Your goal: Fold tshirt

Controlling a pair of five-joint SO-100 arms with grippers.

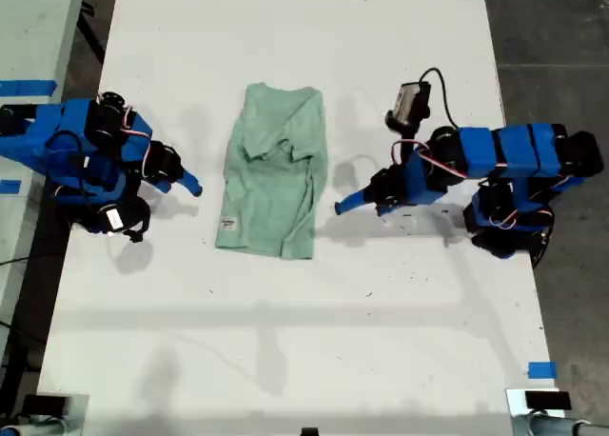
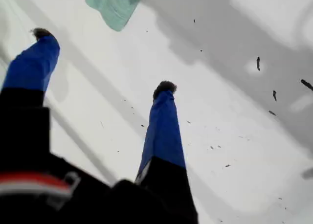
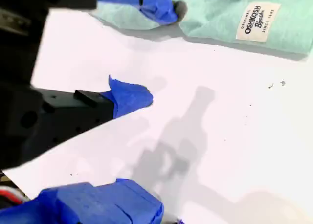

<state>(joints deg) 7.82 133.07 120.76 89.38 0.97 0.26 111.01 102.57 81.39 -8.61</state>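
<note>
tshirt lies folded mid white table, between both arms; my first gripper and my second gripper both spread, holding nothing; concrete floor beyond table edge

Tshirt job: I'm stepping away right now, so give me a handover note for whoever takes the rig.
My first claw: open, empty, above bare table at the tshirt's exterior-view right.
My second claw: open, empty, at its other side, near the white label.
Tshirt: mid-table, touched by neither claw, gathered into a narrow, rumpled strip.
Done: it looks folded in lengthwise, loosely.
Left: probably smoothing it and folding it across.
</note>
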